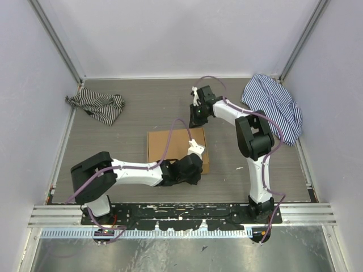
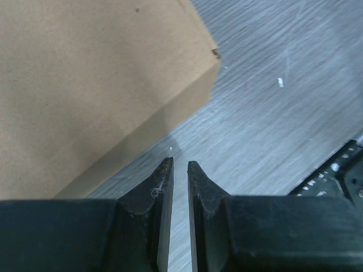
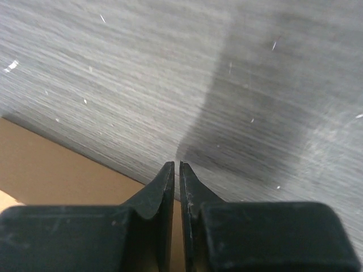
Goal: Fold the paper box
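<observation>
The paper box [image 1: 173,148] is a plain brown cardboard box, folded closed and lying flat in the middle of the table. My left gripper [image 1: 191,170] is at its near right corner, low over the table. In the left wrist view the box [image 2: 85,85] fills the upper left, and the left gripper [image 2: 180,163] is shut and empty just off its side wall. My right gripper [image 1: 197,120] hovers just beyond the box's far right edge. In the right wrist view it [image 3: 176,164] is shut and empty, with the box [image 3: 57,164] at the lower left.
A striped cloth [image 1: 96,106] lies bunched at the back left. A larger striped cloth [image 1: 275,107] lies at the back right against the wall. White walls close the table on three sides. The black base rail [image 2: 340,175] runs along the near edge.
</observation>
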Robot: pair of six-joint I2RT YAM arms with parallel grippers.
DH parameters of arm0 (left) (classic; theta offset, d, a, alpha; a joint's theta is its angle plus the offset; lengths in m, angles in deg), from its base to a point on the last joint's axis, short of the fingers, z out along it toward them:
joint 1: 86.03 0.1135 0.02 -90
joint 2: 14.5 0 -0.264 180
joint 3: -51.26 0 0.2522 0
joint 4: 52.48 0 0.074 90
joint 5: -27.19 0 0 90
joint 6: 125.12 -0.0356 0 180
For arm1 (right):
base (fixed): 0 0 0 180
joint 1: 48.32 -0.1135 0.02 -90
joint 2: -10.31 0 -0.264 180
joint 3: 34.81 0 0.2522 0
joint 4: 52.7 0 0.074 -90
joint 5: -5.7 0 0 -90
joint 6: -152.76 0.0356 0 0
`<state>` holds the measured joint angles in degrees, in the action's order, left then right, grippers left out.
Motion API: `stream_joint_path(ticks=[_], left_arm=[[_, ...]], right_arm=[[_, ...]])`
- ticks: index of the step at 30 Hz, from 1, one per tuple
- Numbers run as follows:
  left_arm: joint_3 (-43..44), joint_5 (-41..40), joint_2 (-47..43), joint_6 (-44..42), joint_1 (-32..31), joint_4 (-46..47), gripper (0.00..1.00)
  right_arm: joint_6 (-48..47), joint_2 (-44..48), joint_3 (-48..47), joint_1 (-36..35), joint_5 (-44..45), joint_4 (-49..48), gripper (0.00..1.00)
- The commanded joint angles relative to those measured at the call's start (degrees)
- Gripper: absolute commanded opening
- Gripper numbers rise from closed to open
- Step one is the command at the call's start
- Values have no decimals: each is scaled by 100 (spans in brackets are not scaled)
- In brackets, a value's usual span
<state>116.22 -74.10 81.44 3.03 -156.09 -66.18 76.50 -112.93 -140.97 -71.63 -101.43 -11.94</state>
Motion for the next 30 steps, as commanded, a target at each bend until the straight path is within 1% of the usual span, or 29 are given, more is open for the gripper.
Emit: stream_joint_path(ticks=[1, 5, 9, 12, 15, 18, 20, 22, 27, 29, 30], left_arm=[[127, -422, 333, 78, -9, 165, 23], [195, -1047, 596, 53, -28, 226, 23], [425, -1707, 947, 43, -34, 102, 20], [558, -2134, 1045, 61, -36, 140, 19], [668, -2802, 1055, 17, -17, -204, 16], [462, -3155, 909, -166, -10, -262, 15], [335, -3112, 788, -273, 9, -218, 15], [270, -2857, 676, -331, 2, -174, 16], [370, -2463, 522, -362, -129, -233, 22], [409, -2432, 397, -406, -252, -272, 27], [449, -2429, 333, -439, -320, -319, 32]], right_arm=[[168, 369, 408, -76, -326, -157, 14], [56, 432, 556, -270, -502, -73, 13], [-155, 408, 550, -536, -648, 64, 12], [-245, 357, 515, -666, -672, 135, 11], [-219, 461, 653, -714, -516, 160, 9], [-120, 732, 1029, -719, -203, 109, 8], [-49, 946, 1275, -719, 32, 9, 8], [15, 1070, 1393, -714, 130, -71, 8], [104, 1181, 1296, -727, 349, -125, 9], [140, 1297, 1225, -728, 544, -99, 12], [161, 1374, 1189, -728, 668, -67, 14]])
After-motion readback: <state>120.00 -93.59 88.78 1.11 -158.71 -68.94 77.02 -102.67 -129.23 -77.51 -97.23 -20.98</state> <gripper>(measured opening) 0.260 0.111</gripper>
